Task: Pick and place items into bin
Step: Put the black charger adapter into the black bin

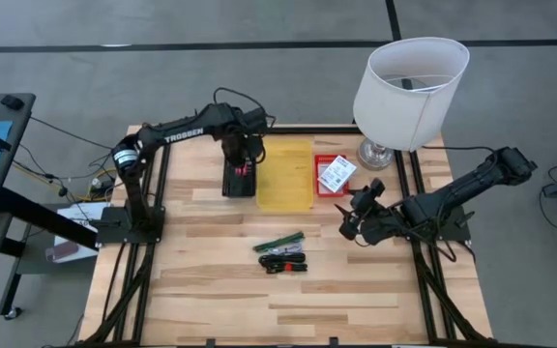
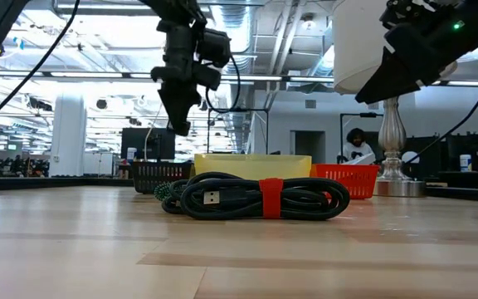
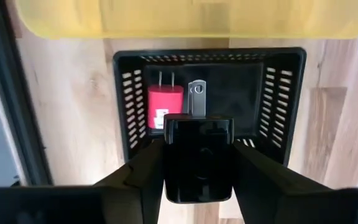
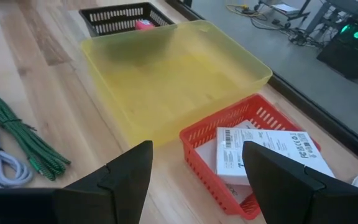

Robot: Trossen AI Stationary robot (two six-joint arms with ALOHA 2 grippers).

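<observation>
Hovering above the black slotted basket [image 1: 238,181], upper centre-left of the high view, just left of the yellow tray [image 1: 285,176]: left gripper [image 1: 243,155], fingers clamped on a glossy black block [image 3: 197,158]; hanging directly over the basket's open mouth in the left wrist view, block's long axis running along the fingers, toward the basket floor; judging the coming move as a straight release downward, nothing sideways needed

Lying already inside that basket: a red plug-in charger [image 3: 165,106] with two prongs and a slim silver-and-black clip-like piece [image 3: 196,99], both beyond the held block's tip

Waiting at centre-right of the high view: right gripper [image 1: 353,220], fingers spread wide and holding nothing, pointing toward the red basket [image 4: 241,121] with its white labelled box [image 4: 263,152]

Resting still on the bare wood at lower centre of the high view: a green braided cable [image 1: 279,242] and a coiled black cable [image 1: 283,262] bound by a red strap [image 2: 271,197]; long axes running left-right; sitting nearer the right gripper than the left, judging by the high view
</observation>
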